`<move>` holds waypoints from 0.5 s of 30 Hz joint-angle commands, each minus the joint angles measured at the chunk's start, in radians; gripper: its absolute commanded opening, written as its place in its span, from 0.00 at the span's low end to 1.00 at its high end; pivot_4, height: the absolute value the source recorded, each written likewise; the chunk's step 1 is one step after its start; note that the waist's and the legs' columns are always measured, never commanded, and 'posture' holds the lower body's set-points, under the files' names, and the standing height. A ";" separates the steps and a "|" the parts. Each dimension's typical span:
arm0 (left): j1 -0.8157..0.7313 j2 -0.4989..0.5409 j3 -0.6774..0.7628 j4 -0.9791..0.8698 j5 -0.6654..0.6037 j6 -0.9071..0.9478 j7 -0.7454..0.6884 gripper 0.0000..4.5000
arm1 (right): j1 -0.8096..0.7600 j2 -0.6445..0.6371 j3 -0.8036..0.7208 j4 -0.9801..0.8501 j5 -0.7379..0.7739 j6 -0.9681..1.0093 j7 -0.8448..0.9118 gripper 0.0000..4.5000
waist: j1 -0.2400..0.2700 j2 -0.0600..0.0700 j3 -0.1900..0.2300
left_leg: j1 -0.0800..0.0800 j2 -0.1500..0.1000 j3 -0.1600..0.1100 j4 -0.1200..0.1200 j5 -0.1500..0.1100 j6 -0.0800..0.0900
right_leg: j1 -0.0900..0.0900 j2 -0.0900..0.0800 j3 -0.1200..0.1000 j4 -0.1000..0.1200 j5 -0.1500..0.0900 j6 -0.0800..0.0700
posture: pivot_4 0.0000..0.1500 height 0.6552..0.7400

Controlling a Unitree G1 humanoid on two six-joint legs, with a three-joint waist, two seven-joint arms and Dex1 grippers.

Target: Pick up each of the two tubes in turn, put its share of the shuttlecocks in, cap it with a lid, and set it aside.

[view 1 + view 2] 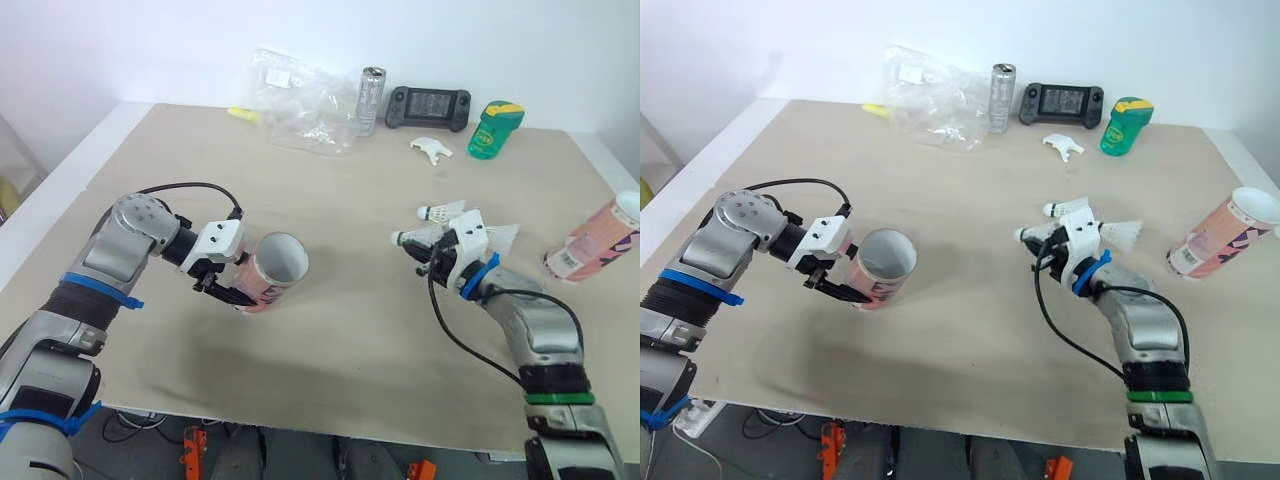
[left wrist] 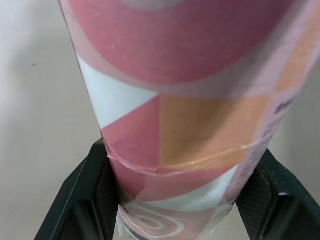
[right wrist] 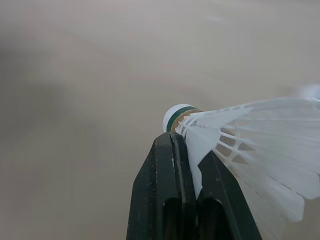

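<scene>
Left gripper (image 1: 228,292): both black fingers (image 2: 92,200) clamped on the lower end of a pink, orange and white patterned cardboard tube (image 1: 275,268), one pad on each side. The tube is off the beige tabletop (image 1: 350,340) and tilted, with its open white mouth turned toward my right arm.

Right gripper (image 3: 186,150): fingers pinched almost together on the feather skirt of a white feather shuttlecock with a green-banded cork (image 3: 240,135), gripped just behind the cork. The cork points toward the tube, well apart from its mouth.

A second white shuttlecock (image 1: 442,212) lies on the table just beyond my right gripper, cork to my left. More white feathers (image 1: 505,236) show on the far side of my wrist; I cannot tell which shuttlecock they belong to.

The second patterned tube (image 1: 590,243) stands upright near the table's right edge.

Far edge, left to right: crumpled clear plastic bag (image 1: 295,100), silver can (image 1: 371,100), black handheld game console (image 1: 428,107), small white plastic piece (image 1: 431,148), green bottle with yellow cap (image 1: 495,129).
</scene>
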 commanded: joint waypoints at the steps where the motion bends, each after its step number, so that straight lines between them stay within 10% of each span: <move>1: 0.024 0.000 -0.063 -0.005 0.005 0.003 -0.016 0.63 | -0.027 -0.065 -0.003 -0.246 0.084 0.037 0.078 0.01 | 0.001 0.001 0.000 | 0.000 0.000 0.000 0.000 0.000 0.000 | 0.000 0.000 0.000 0.000 -0.001 0.003 | 1.00 1.00; 7: 0.012 0.006 -0.091 0.007 -0.003 -0.003 -0.016 0.63 | -0.210 -0.129 0.071 -0.490 0.220 0.121 0.178 0.01 | 0.000 0.002 -0.001 | 0.001 0.001 0.000 0.001 0.000 0.000 | 0.001 0.000 -0.001 0.000 -0.002 0.003 | 1.00 1.00; 15: -0.020 0.007 -0.134 0.030 -0.001 -0.016 -0.016 0.63 | -0.412 -0.152 0.396 -0.374 -0.026 0.065 0.282 0.01 | 0.002 0.000 -0.002 | 0.001 0.001 0.001 0.001 0.000 -0.001 | 0.000 -0.001 -0.001 0.000 -0.003 0.003 | 1.00 1.00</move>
